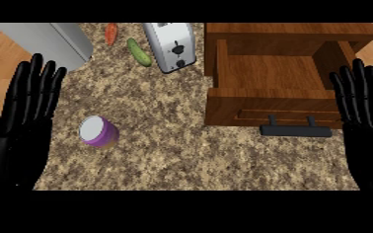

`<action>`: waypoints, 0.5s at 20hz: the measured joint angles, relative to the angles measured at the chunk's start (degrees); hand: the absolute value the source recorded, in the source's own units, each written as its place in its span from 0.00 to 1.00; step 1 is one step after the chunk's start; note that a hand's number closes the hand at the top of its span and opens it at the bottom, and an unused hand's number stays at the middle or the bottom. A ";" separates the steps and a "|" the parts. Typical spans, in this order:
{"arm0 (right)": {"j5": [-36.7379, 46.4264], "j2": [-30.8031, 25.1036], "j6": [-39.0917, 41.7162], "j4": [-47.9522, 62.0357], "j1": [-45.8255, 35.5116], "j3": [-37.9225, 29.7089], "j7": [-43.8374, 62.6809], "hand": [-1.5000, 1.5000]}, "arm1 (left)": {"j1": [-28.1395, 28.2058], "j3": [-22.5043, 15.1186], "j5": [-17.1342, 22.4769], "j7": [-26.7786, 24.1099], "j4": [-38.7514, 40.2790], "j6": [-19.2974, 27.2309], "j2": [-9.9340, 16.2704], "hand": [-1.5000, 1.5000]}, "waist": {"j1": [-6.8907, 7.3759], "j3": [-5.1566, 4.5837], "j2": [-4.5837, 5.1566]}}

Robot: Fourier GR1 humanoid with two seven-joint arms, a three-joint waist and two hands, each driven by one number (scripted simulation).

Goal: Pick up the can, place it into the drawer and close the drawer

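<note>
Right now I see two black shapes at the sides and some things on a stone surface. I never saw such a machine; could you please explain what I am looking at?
The picture is taken from the robot's head, looking steeply down at a kitchen counter. The black shapes are its hands: the left hand and the right hand, both with straight fingers, resting at the edges and holding nothing. On the counter stands a purple can with a white top. Further back lie a cucumber, a carrot and a toaster. At the right is a wooden drawer, pulled open, with a dark handle.
</note>
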 measured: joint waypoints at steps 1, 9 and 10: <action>-0.82 -0.26 0.64 -0.32 0.19 -0.33 -0.13 0.00 | 0.85 -0.24 -1.18 -0.67 -0.21 0.70 -0.43 0.00 | -0.35 -0.19 0.16; -1.77 1.15 -1.52 0.84 2.44 -2.52 2.96 0.00 | 12.44 6.32 -2.12 4.30 -3.77 8.64 -3.49 0.00 | -0.45 -0.90 0.78; -1.61 1.54 -2.26 1.16 2.64 -2.64 4.17 0.00 | 13.69 7.05 -1.91 5.66 -3.57 9.67 -3.90 0.00 | -0.50 -0.92 0.80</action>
